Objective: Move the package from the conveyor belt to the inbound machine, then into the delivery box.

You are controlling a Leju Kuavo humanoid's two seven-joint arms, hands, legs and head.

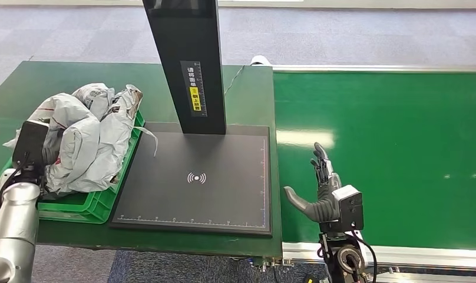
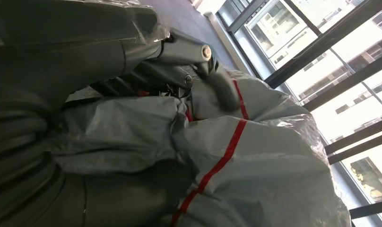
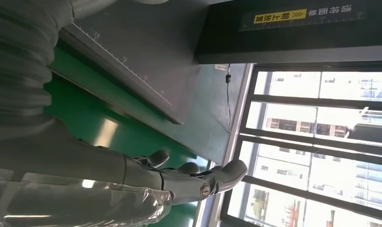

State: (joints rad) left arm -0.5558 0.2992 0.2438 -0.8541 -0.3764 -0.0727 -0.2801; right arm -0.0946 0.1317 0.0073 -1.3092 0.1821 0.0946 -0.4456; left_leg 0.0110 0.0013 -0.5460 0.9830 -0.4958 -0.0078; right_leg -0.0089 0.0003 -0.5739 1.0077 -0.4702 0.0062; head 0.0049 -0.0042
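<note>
Several grey plastic packages (image 1: 91,138) with red stripes are piled in the green delivery box (image 1: 88,206) at the table's left end. My left hand (image 1: 30,146) is at the box's left side, mostly hidden behind its wrist. Close up, its fingers (image 2: 212,71) curl over a grey package (image 2: 255,161) and its thumb lies under a fold of it. The black inbound machine pad (image 1: 194,177) lies bare beside the box. My right hand (image 1: 321,191) hovers open and holding nothing over the near edge of the green conveyor belt (image 1: 389,153). Its fingers (image 3: 198,177) are close together.
The machine's black post (image 1: 188,65) with a yellow label rises from the back of the pad. The belt's metal rail (image 1: 400,253) runs along the front. Grey floor surrounds the table. Tall windows (image 3: 321,142) stand behind.
</note>
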